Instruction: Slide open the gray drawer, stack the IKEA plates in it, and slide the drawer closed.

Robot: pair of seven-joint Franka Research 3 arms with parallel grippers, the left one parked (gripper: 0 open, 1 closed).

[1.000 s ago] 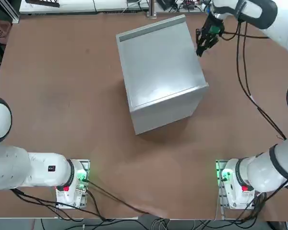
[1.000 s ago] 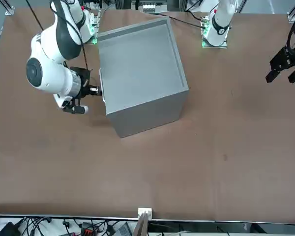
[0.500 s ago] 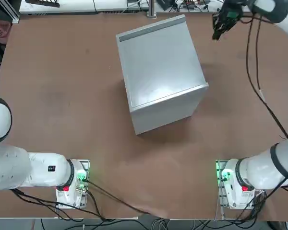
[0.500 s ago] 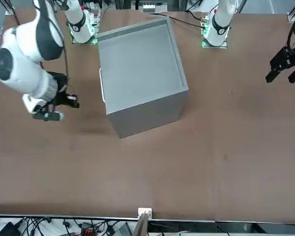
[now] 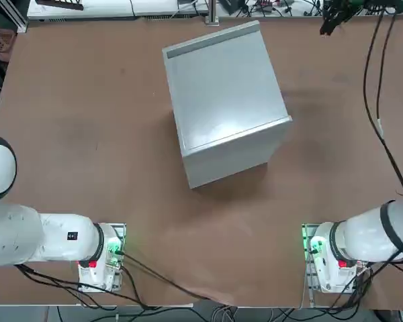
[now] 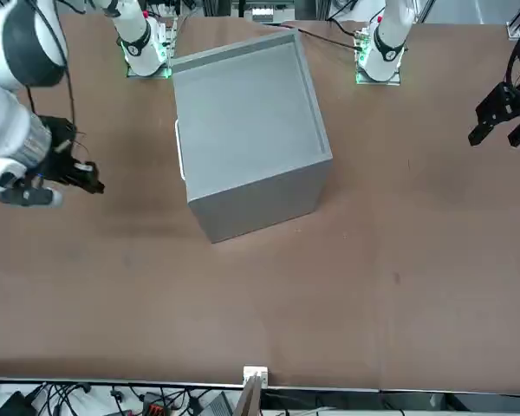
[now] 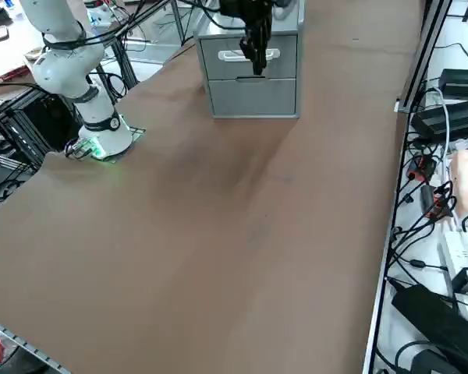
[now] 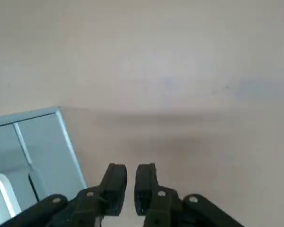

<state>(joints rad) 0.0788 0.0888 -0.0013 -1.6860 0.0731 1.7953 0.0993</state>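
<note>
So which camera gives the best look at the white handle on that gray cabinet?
The right side view: it faces the cabinet's front, with the white handle showing on both sides of the claw. The front view shows only a thin edge of it, the wrist view just part, and the top view none.

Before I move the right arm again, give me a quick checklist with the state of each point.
1. Upper drawer front flush with the gray cabinet: ok.
2. Lower drawer front flush: ok.
3. Right gripper, off to the handle side of the cabinet, clear of the white handle: ok.
4. Fingers apart with nothing between them: ok, though the gap is narrow.
5. Plates stacked in the drawer: cannot tell; no plate shows and the drawer's inside is hidden.
</note>
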